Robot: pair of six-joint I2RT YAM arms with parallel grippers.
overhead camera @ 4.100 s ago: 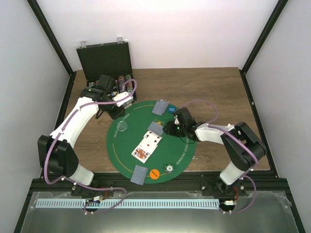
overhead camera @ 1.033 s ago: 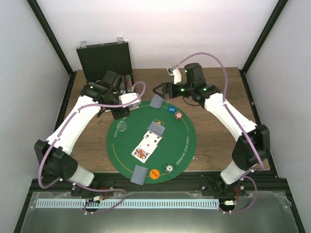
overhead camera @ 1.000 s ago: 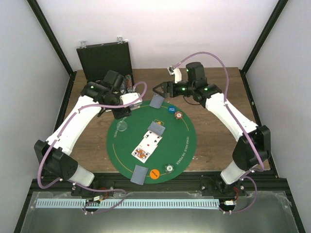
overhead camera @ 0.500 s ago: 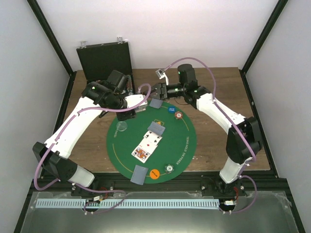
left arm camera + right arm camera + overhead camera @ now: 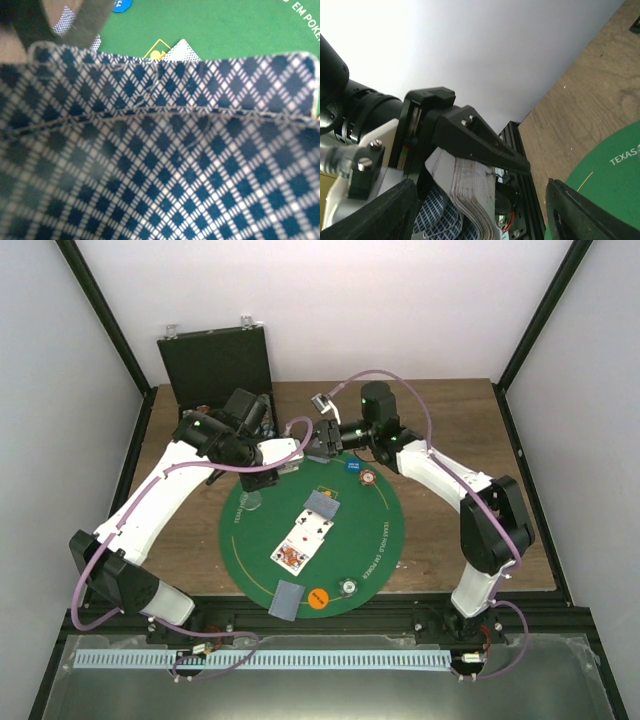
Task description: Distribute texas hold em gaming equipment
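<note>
My left gripper (image 5: 277,464) is shut on a deck of playing cards (image 5: 470,197), above the far-left edge of the mat. The cards' blue-checked backs (image 5: 165,150) fill the left wrist view and hide its fingers. My right gripper (image 5: 480,212) is open and faces the left one, with a finger on each side of the deck's edge, not touching it. In the top view the right gripper (image 5: 326,436) is just right of the left one. On the mat lie a face-down card (image 5: 320,503), three face-up cards (image 5: 303,541), another face-down card (image 5: 285,599), and orange (image 5: 318,598), silvery (image 5: 347,586), blue (image 5: 352,466), red-and-white (image 5: 367,478) and clear (image 5: 252,502) chips.
The round green felt mat (image 5: 385,530) covers the middle of the wooden table (image 5: 450,430). An open black case (image 5: 215,360) stands at the back left, behind the left arm. Black frame posts run along both sides.
The right gripper rose from the middle right of the mat and swung towards the back left to meet the left gripper. The left gripper carried the deck rightwards towards it.
</note>
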